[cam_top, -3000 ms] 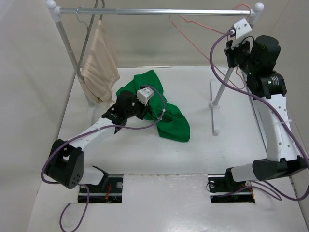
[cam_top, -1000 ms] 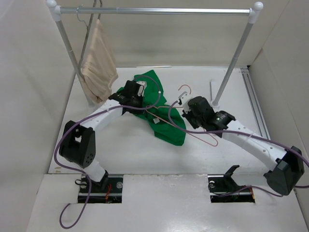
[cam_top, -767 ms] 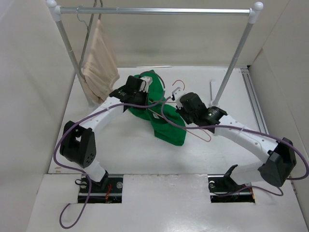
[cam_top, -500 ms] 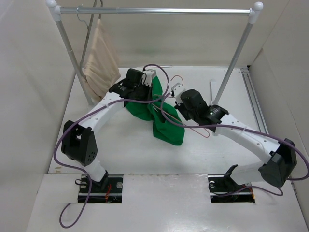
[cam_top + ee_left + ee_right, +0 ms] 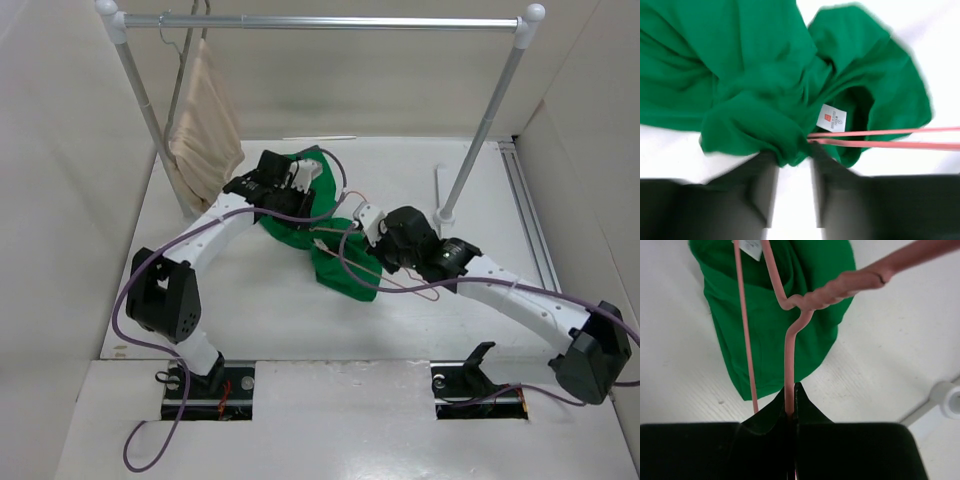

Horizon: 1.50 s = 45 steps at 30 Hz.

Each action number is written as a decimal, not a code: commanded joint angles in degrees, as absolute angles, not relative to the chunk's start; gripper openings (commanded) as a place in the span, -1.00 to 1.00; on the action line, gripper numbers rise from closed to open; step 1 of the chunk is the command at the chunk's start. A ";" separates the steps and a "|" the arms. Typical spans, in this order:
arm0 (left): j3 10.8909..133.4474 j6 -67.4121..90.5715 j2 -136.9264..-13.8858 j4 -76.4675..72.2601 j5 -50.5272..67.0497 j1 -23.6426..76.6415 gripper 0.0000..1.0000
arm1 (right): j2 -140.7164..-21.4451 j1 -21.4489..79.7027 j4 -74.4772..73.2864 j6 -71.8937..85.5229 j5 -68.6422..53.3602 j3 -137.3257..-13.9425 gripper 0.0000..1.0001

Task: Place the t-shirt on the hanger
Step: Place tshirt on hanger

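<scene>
The green t-shirt lies crumpled in the middle of the tabletop, between the two arms. Its neck opening is turned toward the right arm, and the white label shows at the edge of it.

The right tool is clamped tight on the pink wire hanger, gripping a short run of wire just below the twisted neck. From there the hanger's long axis runs away from that tool, left and slightly far across the tabletop. Its two wires converge to a narrow shoulder tip that meets the cloth just beside the label. So the shirt lies straight ahead of the hanger's leading end, and the next move probably means sliding along that same line, deeper into the neck.

The left tool is the nearer one to the collar. Its fingers stand a narrow way apart on either side of a bunched fold right at the point where the wires enter. The fold seems to sit loose there, not pinched.

Bare tabletop lies on the near side of the shirt. The rail post stands on the far right, apart from the right arm. The beige cloth hangs close by the left arm's far side, so there is less room there.
</scene>
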<state>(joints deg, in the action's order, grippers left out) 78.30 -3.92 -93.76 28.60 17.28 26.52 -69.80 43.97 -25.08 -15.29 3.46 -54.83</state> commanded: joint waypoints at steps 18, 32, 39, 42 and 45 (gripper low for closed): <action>71.73 -28.20 -89.03 34.89 19.61 20.13 -0.25 | -74.18 47.55 -20.74 -17.14 5.27 -51.50 -1.00; 61.26 -34.19 -92.45 23.39 9.59 22.06 -0.15 | -73.13 47.55 -20.21 -17.67 7.11 -50.98 -1.00; 57.40 -35.33 -93.60 21.71 9.49 22.59 -0.21 | -72.60 47.55 -19.60 -17.14 7.73 -50.98 -1.00; 56.69 -34.80 -93.60 21.18 8.88 22.59 -0.72 | -72.60 47.55 -19.60 -17.14 7.73 -50.98 -1.00; 58.88 -33.57 -93.60 23.20 9.66 22.59 -1.00 | -72.60 47.55 -18.98 -19.24 7.12 -51.59 -1.00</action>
